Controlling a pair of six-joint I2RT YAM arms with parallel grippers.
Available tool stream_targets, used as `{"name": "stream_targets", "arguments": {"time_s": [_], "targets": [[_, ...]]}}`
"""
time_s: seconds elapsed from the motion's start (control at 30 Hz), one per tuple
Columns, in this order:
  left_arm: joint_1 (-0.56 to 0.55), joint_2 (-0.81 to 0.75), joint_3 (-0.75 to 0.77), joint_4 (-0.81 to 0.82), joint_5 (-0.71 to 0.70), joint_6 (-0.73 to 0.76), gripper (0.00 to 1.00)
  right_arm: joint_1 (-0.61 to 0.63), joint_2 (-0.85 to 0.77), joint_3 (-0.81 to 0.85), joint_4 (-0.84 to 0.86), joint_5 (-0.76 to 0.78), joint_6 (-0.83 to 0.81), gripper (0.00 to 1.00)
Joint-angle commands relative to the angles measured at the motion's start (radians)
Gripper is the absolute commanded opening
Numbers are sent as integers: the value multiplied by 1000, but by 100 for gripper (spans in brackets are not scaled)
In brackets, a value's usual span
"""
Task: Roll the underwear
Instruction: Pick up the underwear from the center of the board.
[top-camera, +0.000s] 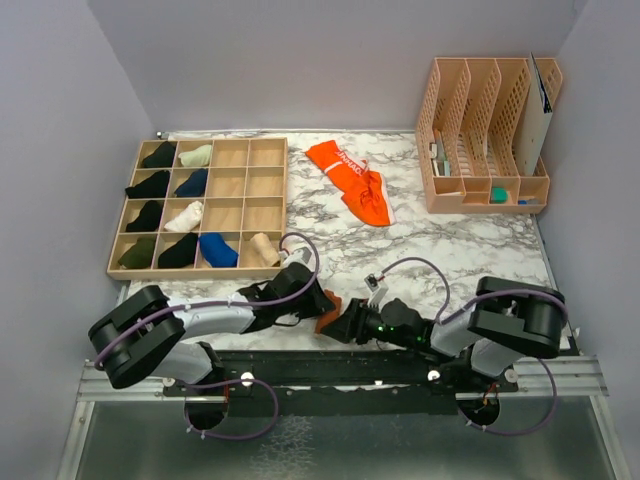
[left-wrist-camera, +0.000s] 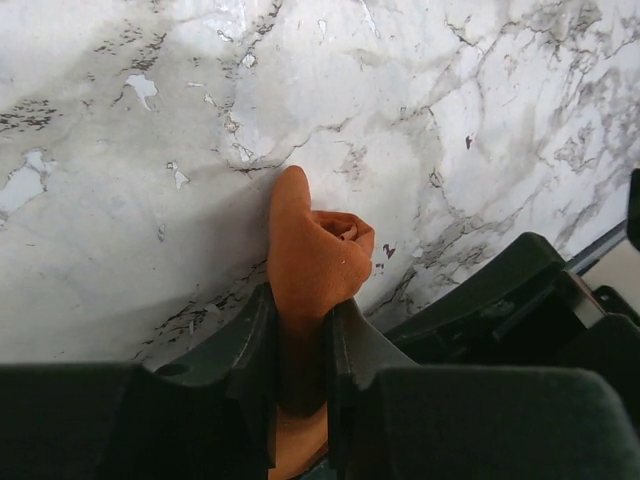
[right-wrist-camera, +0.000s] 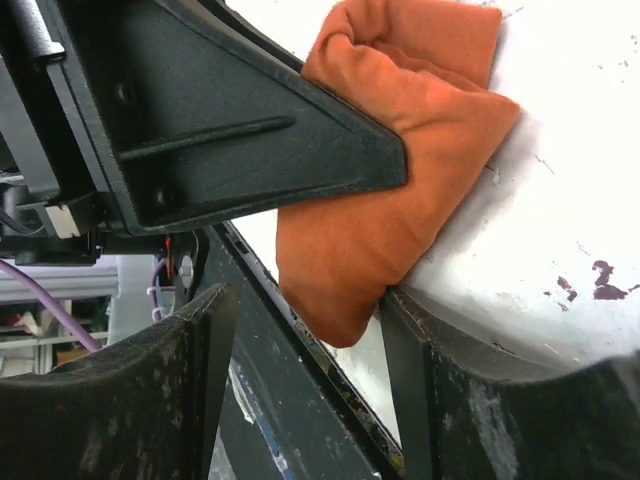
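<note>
Near edge of table (top-camera: 450, 262): left gripper (left-wrist-camera: 300, 335) clamped on the bunched rust-brown brief (left-wrist-camera: 312, 255), right gripper (right-wrist-camera: 305, 330) jaws apart beside it. Cloth looks soft, light and limp, likely to unroll, so best pinched across the bundle's middle. Two briefs total: one brown, one orange brief (top-camera: 352, 180) lying loose far-centre.

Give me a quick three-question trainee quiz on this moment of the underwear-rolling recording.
1. True or false: the left gripper pinches the bunched rust-brown cloth briefs.
2. The bright orange cloth briefs lie: A) on the marble table between the wooden divider tray and the peach plastic file rack; B) inside the tray; C) inside the rack.
3. Are the jaws of the right gripper open or shut?
Key: 1 true; 2 A; 3 open.
</note>
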Motion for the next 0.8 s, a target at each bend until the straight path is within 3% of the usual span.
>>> {"name": "stream_targets", "arguments": {"time_s": [0.0, 0.2, 0.4, 0.57, 0.77], "targets": [[3, 12, 74, -184, -15, 112, 7, -5, -136, 21, -303, 12, -70, 64], [78, -8, 197, -279, 12, 203, 5, -5, -459, 6, -659, 145, -86, 69], [189, 4, 279, -319, 132, 264, 3, -5, -764, 14, -983, 287, -93, 72], [324, -18, 327, -316, 233, 285, 3, -6, -963, -6, -1076, 307, -107, 73], [534, -3, 441, -382, 323, 337, 3, -5, -980, 8, -1129, 295, -110, 73]]}}
